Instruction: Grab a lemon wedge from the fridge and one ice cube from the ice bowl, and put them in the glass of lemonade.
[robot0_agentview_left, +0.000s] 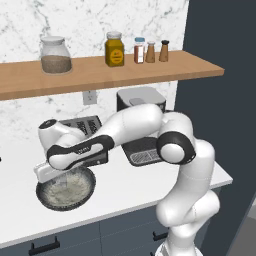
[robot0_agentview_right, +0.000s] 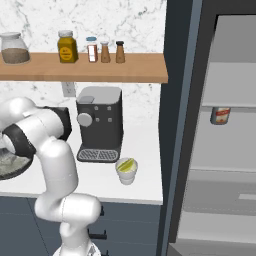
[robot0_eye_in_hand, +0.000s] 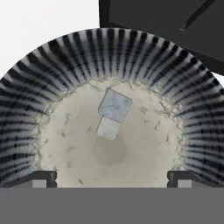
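Note:
The ice bowl (robot0_agentview_left: 86, 192) sits on the white counter at the left, dark ribbed wall and pale speckled middle (robot0_eye_in_hand: 144, 144). Two ice cubes lie just off its centre. My gripper (robot0_agentview_left: 64, 181) hangs straight over the bowl, open, fingertips (robot0_eye_in_hand: 43, 177) wide apart with nothing between them (robot0_eye_in_hand: 112, 178). The glass of lemonade (robot0_agentview_right: 126, 172) stands in front of the coffee machine, and a small yellow lemon wedge (robot0_agentview_right: 126, 164) lies in its top. The fridge (robot0_agentview_right: 220, 150) stands open at the right.
A dark toaster (robot0_agentview_left: 85, 127) stands right behind the bowl, its corner (robot0_eye_in_hand: 162, 22) close to the rim. The coffee machine (robot0_agentview_right: 100, 120) is further right. An orange-labelled can (robot0_agentview_right: 220, 115) sits on a fridge shelf. Jars line the wooden shelf (robot0_agentview_left: 115, 72) above.

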